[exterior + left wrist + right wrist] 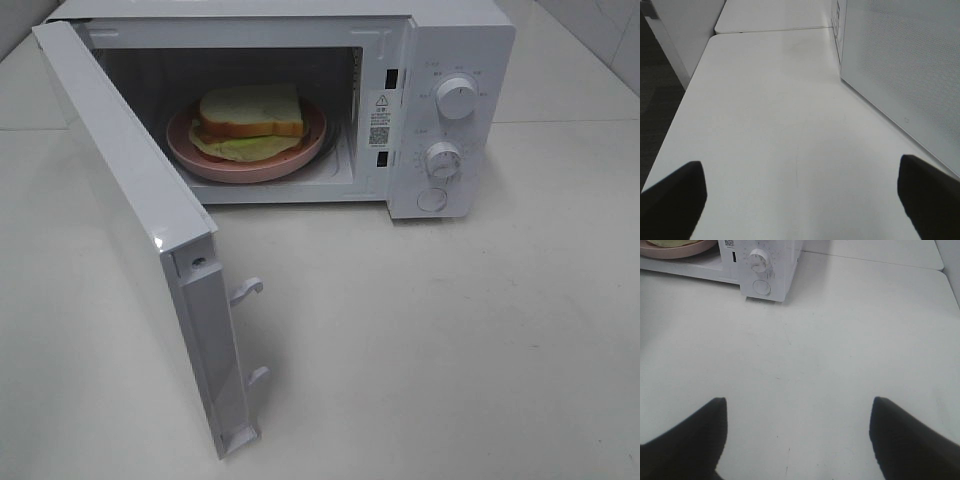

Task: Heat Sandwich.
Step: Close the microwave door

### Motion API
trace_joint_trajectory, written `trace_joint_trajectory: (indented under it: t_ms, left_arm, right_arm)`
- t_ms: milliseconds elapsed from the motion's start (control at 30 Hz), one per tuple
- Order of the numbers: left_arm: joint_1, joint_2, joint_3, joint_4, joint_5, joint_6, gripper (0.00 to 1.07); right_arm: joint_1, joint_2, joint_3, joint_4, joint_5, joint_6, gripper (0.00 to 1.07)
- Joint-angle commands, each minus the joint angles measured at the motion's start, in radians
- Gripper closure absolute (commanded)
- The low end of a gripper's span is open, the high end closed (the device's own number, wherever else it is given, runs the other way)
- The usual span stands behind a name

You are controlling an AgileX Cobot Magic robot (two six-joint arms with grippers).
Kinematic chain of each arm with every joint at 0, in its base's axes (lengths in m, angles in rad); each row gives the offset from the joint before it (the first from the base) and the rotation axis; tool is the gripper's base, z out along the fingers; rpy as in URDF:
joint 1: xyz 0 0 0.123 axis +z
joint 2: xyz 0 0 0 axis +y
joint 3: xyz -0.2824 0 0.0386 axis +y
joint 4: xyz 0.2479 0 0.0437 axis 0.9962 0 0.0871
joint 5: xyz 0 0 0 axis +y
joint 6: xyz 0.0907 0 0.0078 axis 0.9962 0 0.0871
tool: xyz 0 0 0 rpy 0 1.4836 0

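Two wrist views: left gripper [800, 162], right gripper [798, 400] spread; overhead: sandwich [252, 112] inside microwave [490, 60]

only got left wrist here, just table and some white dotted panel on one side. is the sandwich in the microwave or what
Observer: Yes. The exterior high view shows the sandwich on a pink plate inside the microwave.
Operator: ok and the door, shut or open
Observer: Open. The door is swung wide out toward the front of the table, with its latch hooks exposed. The dotted panel in your view looks like its outer face.
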Motion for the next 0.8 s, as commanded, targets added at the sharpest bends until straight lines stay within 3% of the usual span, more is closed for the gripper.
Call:
trace_joint_trajectory:
  t_ms: [33,600,800]
  left_arm:
    - [0.000,-0.022,0.001,-0.007,-0.002,-0.002,0.09]
    - [0.000,-0.021,-0.002,-0.012,-0.005,-0.002,0.09]
    - [0.000,0.046,-0.035,-0.020,-0.068,0.000,0.09]
  right_arm:
    - [-0.007,-0.026,0.001,0.000,-0.011,0.002,0.31]
    - [-0.007,-0.026,0.001,0.000,-0.011,0.002,0.31]
    - [-0.007,-0.026,0.001,0.000,-0.011,0.002,0.31]
